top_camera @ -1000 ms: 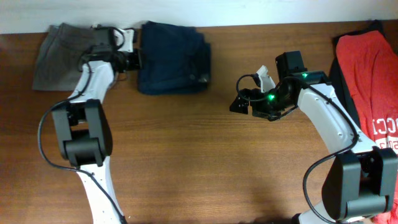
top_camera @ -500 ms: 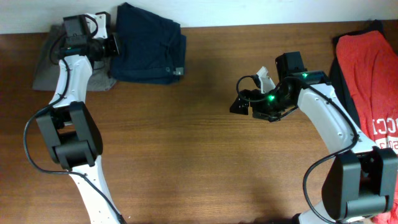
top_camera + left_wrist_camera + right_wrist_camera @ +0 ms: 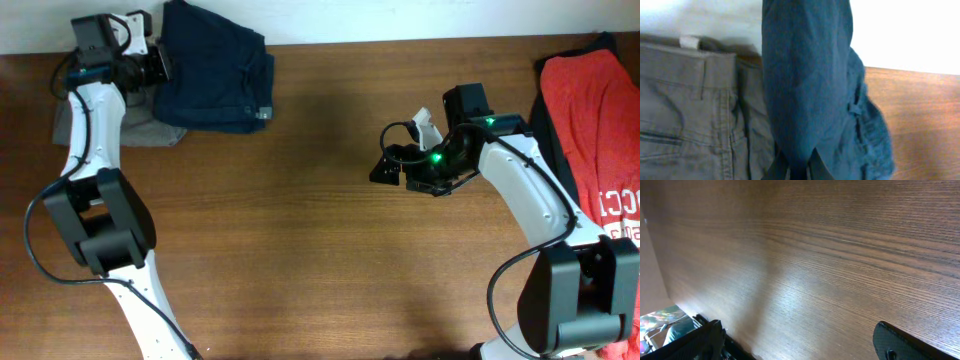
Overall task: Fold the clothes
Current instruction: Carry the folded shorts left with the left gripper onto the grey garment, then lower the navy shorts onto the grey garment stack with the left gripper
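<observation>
Navy shorts [image 3: 215, 70] sit bundled at the tabletop's [image 3: 300, 230] far left edge, overlapping grey-olive shorts [image 3: 120, 128], pinched in the clenched left claw [image 3: 160, 68]; the right claw [image 3: 385, 165] hangs released, well apart.

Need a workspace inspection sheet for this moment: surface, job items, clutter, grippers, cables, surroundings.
Surface: wooden table, no spills seen.
Job's things: navy shorts, bunched at the far left edge, partly over the grey shorts.
Clutter: grey shorts; red T-shirt at the far right.
Grippers: left gripper, jaws shut on the navy shorts; right gripper, jaws open, empty, over the table.
Cables: black cable looping off the left arm; second cable off the right arm.
Surroundings: white wall behind the table.
</observation>
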Tool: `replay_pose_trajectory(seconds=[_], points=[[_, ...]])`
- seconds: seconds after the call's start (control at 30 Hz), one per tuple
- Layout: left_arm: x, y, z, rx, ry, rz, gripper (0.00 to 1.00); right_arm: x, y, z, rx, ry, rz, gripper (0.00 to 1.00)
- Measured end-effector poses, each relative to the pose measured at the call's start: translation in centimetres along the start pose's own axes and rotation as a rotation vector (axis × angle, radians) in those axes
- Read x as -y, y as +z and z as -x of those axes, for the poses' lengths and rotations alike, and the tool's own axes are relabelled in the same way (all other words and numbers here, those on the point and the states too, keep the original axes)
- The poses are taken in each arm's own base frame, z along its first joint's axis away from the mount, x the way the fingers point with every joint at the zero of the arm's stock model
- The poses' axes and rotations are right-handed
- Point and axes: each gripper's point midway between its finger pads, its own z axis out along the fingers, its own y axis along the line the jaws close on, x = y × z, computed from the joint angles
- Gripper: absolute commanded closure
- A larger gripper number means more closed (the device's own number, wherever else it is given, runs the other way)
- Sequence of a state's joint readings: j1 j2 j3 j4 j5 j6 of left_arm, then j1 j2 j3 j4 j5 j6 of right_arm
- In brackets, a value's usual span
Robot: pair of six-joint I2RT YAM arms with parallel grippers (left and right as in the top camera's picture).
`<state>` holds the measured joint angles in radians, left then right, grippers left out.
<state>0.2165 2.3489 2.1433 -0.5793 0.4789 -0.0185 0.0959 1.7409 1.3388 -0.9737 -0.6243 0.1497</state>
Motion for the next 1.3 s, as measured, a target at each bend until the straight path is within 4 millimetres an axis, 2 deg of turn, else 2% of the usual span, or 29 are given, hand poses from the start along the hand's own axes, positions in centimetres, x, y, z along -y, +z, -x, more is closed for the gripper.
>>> replay_pose_trajectory(seconds=[0.17, 0.3, 0.87, 1.3], points=[[0.8, -1.8, 1.7, -0.001, -0.001, 0.011, 0.99, 0.0, 0.0, 0.0, 0.000, 0.000, 0.000, 0.01], [0.4, -2.9, 2.8, 0.014, 0.005, 0.057, 0.99, 0.0, 0.0, -0.1, -0.002, 0.000, 0.000, 0.01], [-5.5, -5.5, 3.6, 0.058, -0.046, 0.172, 0.99, 0.0, 0.0, -0.3, -0.011, 0.007, -0.002, 0.01], [-6.6, -5.9, 4.8, 0.101, -0.012, 0.217, 0.99, 0.1, 0.0, -0.4, -0.013, 0.013, -0.002, 0.01]])
